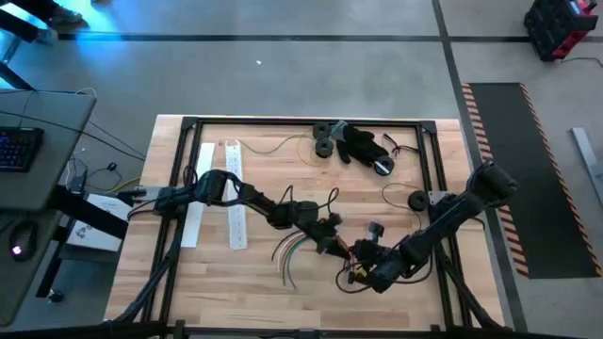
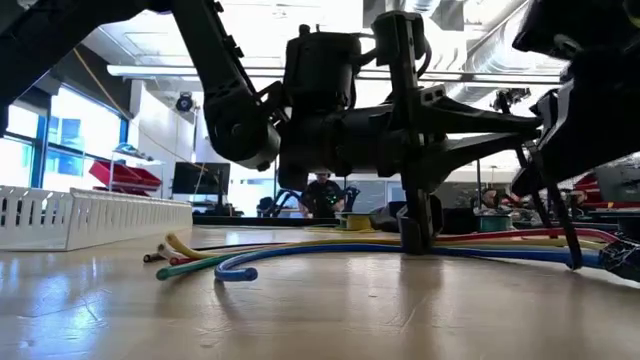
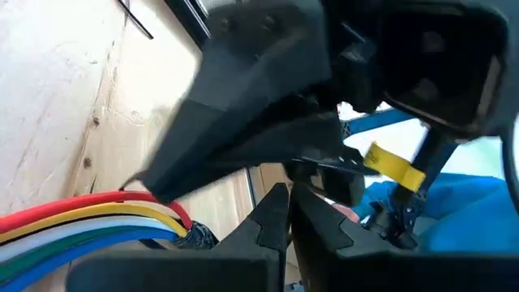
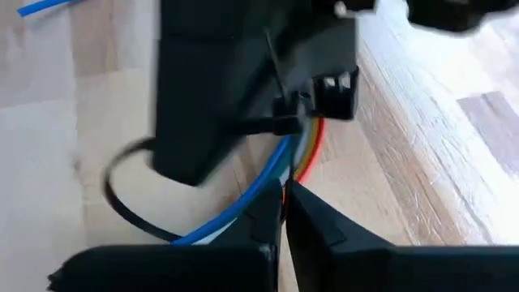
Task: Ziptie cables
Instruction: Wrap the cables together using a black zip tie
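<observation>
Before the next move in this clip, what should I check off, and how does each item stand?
1. Cables gathered side by side: ok.
2. Black zip tie crossing the bundle: ok.
3. Zip tie pulled tight: cannot tell; a slack black loop shows beside it.
4. Left claw shut at the bundle: ok; what it pinches, cannot tell.
5. Right claw shut at the bundle: ok; whether it holds the tie, cannot tell.
6. Loose cable ends fanned free on the table: ok.
</observation>
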Robot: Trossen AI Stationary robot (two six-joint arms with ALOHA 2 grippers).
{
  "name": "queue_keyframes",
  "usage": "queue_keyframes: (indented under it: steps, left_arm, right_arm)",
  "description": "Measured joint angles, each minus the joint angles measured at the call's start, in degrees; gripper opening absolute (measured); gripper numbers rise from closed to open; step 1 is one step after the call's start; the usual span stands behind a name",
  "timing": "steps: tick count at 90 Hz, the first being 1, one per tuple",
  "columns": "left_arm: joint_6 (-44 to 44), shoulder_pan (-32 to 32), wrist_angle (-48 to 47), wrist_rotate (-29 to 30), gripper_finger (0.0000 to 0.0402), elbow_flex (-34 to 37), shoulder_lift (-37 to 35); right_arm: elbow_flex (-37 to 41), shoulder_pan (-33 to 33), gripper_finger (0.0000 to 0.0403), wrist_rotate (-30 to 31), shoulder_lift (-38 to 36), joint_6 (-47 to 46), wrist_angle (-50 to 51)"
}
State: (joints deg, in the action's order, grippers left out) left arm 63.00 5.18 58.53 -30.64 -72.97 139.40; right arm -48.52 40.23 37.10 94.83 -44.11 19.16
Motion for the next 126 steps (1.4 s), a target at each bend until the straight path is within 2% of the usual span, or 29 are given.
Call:
queue_keyframes:
  steps: [26, 53, 75, 84, 96, 111, 126]
  left_arm:
    - [-0.03, -0.1, -1.65, 0.22, 0.0, -0.13, -0.04]
    - [-0.91, 0.29, -2.4, 1.14, 0.0, -0.15, -0.14]
    - [-3.41, 0.97, -2.65, 2.96, 0.0, -0.15, -0.18]
    - [-4.57, 1.23, -2.57, 3.35, 0.0, -0.15, -0.18]
    - [-6.16, 1.91, -2.52, 5.12, 0.0, -0.15, -0.18]
    - [-8.99, 3.16, -2.3, 7.8, 0.0, -0.11, -0.16]
    - [-14.84, 5.15, -2.92, 12.83, 0.0, -0.84, 0.1]
  right_arm:
    - [-5.88, 0.0, 0.0, 2.84, -0.02, 7.13, 8.39]
    - [-6.48, -1.28, 0.0, 3.93, -0.04, 15.67, 9.14]
    - [-6.53, -1.68, 0.0007, -0.23, -0.09, 15.66, 9.46]
    - [-6.55, -1.68, 0.0037, -1.63, -0.11, 15.57, 9.62]
    - [-6.55, -1.21, 0.0104, -1.53, -0.56, 15.96, 11.14]
    - [-6.56, -0.76, 0.0178, -6.28, -4.43, 15.65, 14.45]
    - [-6.57, 0.04, 0.0206, -10.65, -9.17, 5.23, 17.52]
